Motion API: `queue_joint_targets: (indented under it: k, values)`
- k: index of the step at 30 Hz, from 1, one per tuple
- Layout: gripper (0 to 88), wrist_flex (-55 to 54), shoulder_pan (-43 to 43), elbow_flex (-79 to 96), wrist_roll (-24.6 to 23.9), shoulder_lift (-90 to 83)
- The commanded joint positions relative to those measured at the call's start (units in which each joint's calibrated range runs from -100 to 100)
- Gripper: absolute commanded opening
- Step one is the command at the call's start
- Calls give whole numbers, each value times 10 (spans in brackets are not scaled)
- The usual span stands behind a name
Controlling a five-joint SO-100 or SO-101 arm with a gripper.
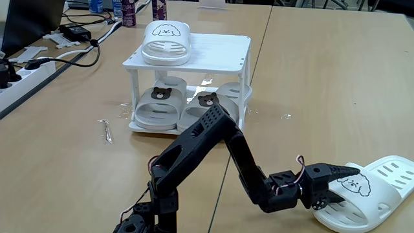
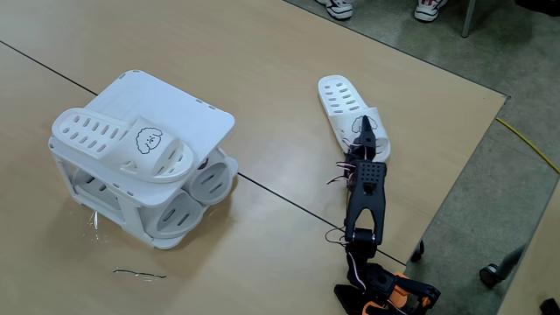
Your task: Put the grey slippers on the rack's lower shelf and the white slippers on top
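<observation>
White slipper (image 1: 378,193) near table's right edge, second one (image 1: 166,43) already on rack (image 1: 220,55) top | grey slippers (image 1: 157,105) on lower shelf | gripper (image 1: 336,188) at strap, partly open | pinch strap firmly, lift clear, set beside its mate.

In a fixed view: rack (image 1: 223,53) at 12 o'clock; one white slipper (image 1: 167,43) on top, grey slippers (image 1: 158,105) on lower shelf (image 1: 184,123). Second white slipper (image 1: 375,193) on table at 4 o'clock, gripper (image 1: 336,188) touching it.
</observation>
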Motion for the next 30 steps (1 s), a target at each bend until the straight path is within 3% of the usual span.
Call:
queue_joint_targets:
  k: [1, 3, 6, 10, 14, 24, 30]
  values:
    - [294, 3, -5, -109, 4, 36]
    - [275, 34, -5, -164, 4, 62]
    - [1, 70, 0, -198, 4, 64]
    - [7, 73, 2, -192, 4, 20]
    - [8, 144, 2, -141, 4, -132]
    - [8, 480, -6, -117, 4, -512]
    - [8, 696, -85, -117, 4, -706]
